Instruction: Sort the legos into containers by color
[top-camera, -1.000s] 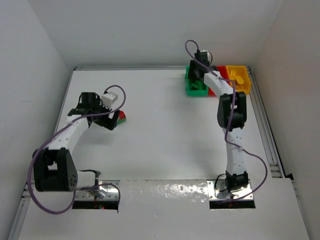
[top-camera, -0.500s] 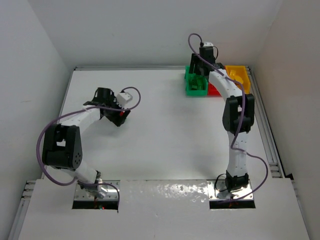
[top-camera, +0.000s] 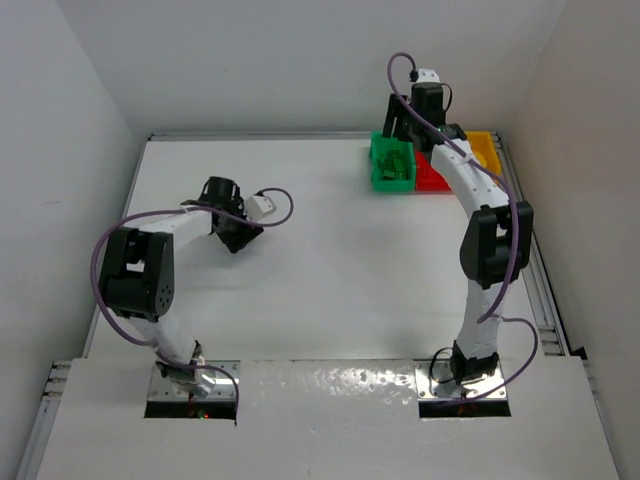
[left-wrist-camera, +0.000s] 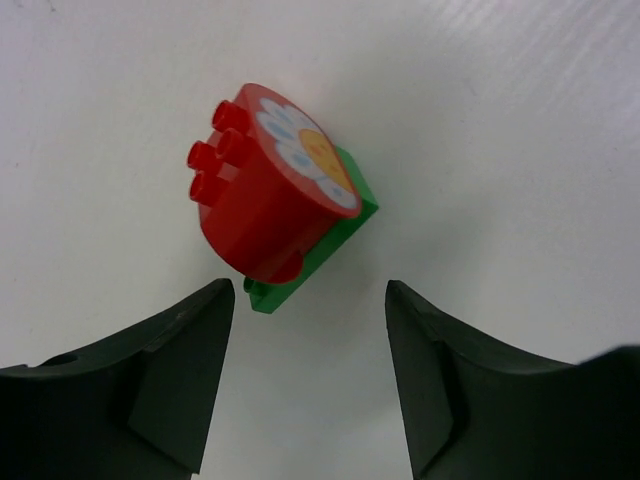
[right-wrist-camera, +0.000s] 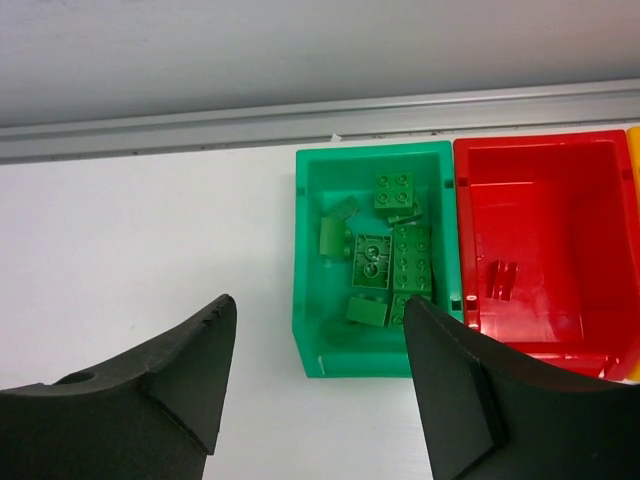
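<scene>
In the left wrist view a red rounded lego (left-wrist-camera: 262, 215) with a flower sticker sits on a green brick (left-wrist-camera: 300, 278) on the white table. My left gripper (left-wrist-camera: 310, 300) is open and empty, its fingertips just short of that pair, one on each side. In the top view the left gripper (top-camera: 236, 236) hides them. My right gripper (right-wrist-camera: 320, 310) is open and empty above the table in front of the green bin (right-wrist-camera: 370, 358), which holds several green legos (right-wrist-camera: 400, 262). The red bin (right-wrist-camera: 540, 210) beside it holds a red lego. The yellow bin (top-camera: 490, 150) stands furthest right.
The three bins stand in a row at the table's back right corner, against a metal rail (right-wrist-camera: 300, 125) and the back wall. Another rail (top-camera: 535, 270) runs along the table's right edge. Purple cables loop over both arms.
My left gripper has swung right and now covers the red and green lego pair. My right gripper has pulled up and back from over the green bin.
</scene>
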